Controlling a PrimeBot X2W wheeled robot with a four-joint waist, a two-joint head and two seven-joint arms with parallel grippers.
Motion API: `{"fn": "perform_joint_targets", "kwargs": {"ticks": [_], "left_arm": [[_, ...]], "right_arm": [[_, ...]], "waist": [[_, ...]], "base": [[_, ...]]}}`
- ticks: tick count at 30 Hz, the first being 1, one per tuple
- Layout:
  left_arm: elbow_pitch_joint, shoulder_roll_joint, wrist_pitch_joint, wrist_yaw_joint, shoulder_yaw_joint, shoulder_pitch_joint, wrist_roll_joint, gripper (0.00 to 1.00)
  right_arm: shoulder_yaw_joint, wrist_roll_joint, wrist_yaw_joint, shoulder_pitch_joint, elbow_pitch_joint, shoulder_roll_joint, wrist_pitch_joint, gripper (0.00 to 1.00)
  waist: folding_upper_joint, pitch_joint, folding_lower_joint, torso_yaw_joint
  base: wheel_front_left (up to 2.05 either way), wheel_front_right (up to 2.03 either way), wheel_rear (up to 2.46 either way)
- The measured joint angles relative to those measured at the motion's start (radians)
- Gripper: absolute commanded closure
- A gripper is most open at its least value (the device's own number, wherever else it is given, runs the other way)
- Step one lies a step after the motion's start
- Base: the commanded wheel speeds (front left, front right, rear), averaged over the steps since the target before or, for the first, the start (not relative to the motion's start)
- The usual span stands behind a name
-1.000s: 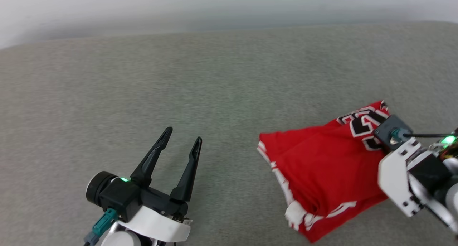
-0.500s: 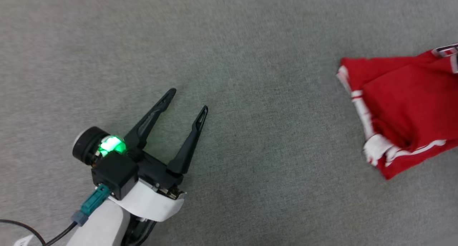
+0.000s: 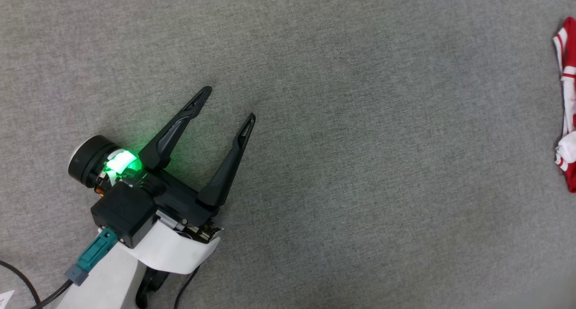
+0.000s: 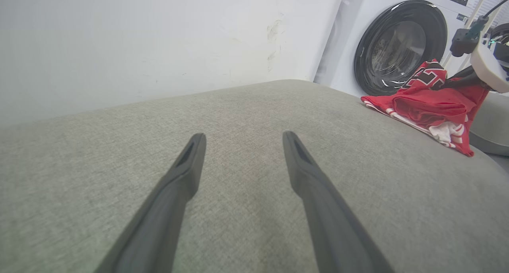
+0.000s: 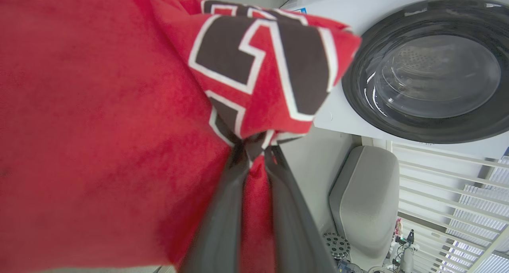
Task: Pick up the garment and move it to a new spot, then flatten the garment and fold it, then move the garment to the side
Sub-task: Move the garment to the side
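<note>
The garment is a bright red jersey with red-and-white striped trim, showing at the right edge of the head view on the grey cushion. In the left wrist view the garment lies bunched at the cushion's far right. My right gripper is shut on a fold of the garment beside its dark-and-white lettering. The right gripper also appears in the left wrist view, pinching the cloth. My left gripper stands open over bare cushion, far left of the garment; the left gripper holds nothing.
The grey fabric cushion spreads wide between my left gripper and the garment. A white washing machine with a dark round door stands behind the cushion's right end. A white wall rises at the back.
The head camera has swung left and down, so the garment slid to the right edge and the right arm left the picture. My left gripper stays open.
</note>
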Motion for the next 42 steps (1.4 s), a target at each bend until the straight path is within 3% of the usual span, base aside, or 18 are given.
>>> {"fn": "perform_joint_targets", "kwargs": {"ticks": [2,3,4,13,19,25,32,34,42], "left_arm": [[-0.002,0.000,-0.001,-0.001,0.000,-0.001,0.001,0.00],[-0.001,-0.001,-0.001,-0.001,-0.001,-0.001,0.001,0.00],[0.000,-0.002,-0.001,-0.001,-0.001,-0.001,0.001,0.00],[0.029,-0.055,0.000,0.002,0.022,0.020,0.001,0.00],[0.036,-0.111,0.000,0.009,0.077,0.062,0.007,0.00],[0.052,-0.157,0.000,0.018,0.143,0.142,0.018,0.00],[0.086,-0.194,0.000,0.042,0.210,0.236,0.014,0.00],[0.097,-0.225,0.000,0.041,0.223,0.264,-0.031,0.00],[0.151,-0.244,0.000,0.031,0.243,0.337,0.011,0.00]], "right_arm": [[-0.023,-0.007,0.000,-0.001,0.027,0.015,-0.020,1.00],[-0.032,-0.009,0.000,-0.002,0.042,0.023,-0.027,0.59],[-0.037,-0.018,0.000,-0.002,0.050,0.027,-0.034,0.00],[-0.058,-0.059,0.000,-0.022,0.020,0.056,-0.084,0.00],[-0.093,-0.043,0.000,-0.045,-0.109,0.096,-0.129,0.00],[-0.165,0.027,-0.001,-0.010,-0.265,0.262,-0.168,0.00],[-0.216,0.045,-0.001,0.155,-0.478,0.502,-0.190,0.00],[-0.223,0.047,-0.001,0.224,-0.520,0.563,-0.206,0.00],[-0.254,0.020,-0.001,0.423,-0.602,0.726,-0.374,0.00]], "waist": [[0.0000,0.002,0.0000,0.006],[0.0000,0.002,0.0001,0.009],[0.0000,0.000,0.0000,0.011],[0.0000,-0.085,0.0000,0.030],[0.0000,-0.200,-0.0001,0.060],[0.0000,-0.325,-0.0002,0.112],[0.0000,-0.457,-0.0002,0.189],[0.0000,-0.488,-0.0003,0.213],[0.0000,-0.572,-0.0004,0.300]], "base": [[0.00,0.00,0.00],[0.00,0.00,0.00],[0.00,0.00,0.00],[0.00,0.00,0.00],[0.00,0.00,0.00],[0.00,0.00,0.00],[0.00,0.00,0.00],[0.00,0.00,0.00],[0.00,0.00,0.00]]}}
